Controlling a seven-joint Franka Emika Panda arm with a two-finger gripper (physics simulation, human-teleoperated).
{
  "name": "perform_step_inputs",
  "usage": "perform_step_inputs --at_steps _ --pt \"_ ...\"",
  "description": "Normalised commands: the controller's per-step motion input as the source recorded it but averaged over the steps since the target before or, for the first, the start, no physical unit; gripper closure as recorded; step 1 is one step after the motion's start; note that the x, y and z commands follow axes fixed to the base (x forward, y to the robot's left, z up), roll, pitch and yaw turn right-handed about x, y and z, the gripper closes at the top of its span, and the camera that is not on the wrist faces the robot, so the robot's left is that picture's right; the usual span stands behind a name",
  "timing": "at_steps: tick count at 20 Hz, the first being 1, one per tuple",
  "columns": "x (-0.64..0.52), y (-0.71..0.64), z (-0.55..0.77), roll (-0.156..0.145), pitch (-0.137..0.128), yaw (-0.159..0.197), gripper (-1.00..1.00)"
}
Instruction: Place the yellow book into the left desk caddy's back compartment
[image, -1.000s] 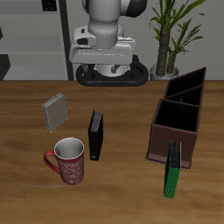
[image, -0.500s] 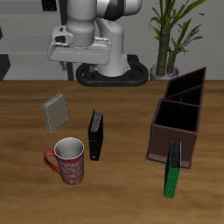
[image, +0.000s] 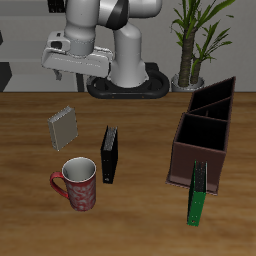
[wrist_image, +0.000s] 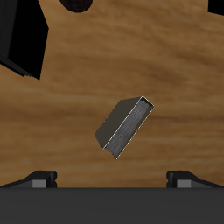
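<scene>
The yellow book (image: 63, 127) is small and thin with a grey cover, and lies on the table beside the mug. In the wrist view it (wrist_image: 122, 127) lies below me, showing its grey cover and side. My gripper (image: 72, 72) hangs high above the table, farther back than the book, open and empty; its fingertips (wrist_image: 39, 179) stand wide apart. The left desk caddy (image: 205, 125) is a long maroon-brown box on the far side of the table from the book. Its back compartment (image: 222, 93) is the end section nearest the plant.
A red mug (image: 78, 185) stands near the front edge. A black book (image: 108, 154) stands on edge beside it and also shows in the wrist view (wrist_image: 24, 39). A green book (image: 198, 193) leans at the caddy's front end. A potted plant (image: 192, 40) stands at the back.
The arm has swung sideways from above the robot's base towards the yellow book's side of the table. The gripper has stayed open. Nothing on the table has moved.
</scene>
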Motion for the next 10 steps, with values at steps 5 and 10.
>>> perform_step_inputs --at_steps 5,10 --pt "-0.01 -0.27 -0.19 -0.052 -0.008 -0.068 -1.00" --pt "0.12 -0.11 -0.21 -0.030 0.005 -0.064 -1.00"
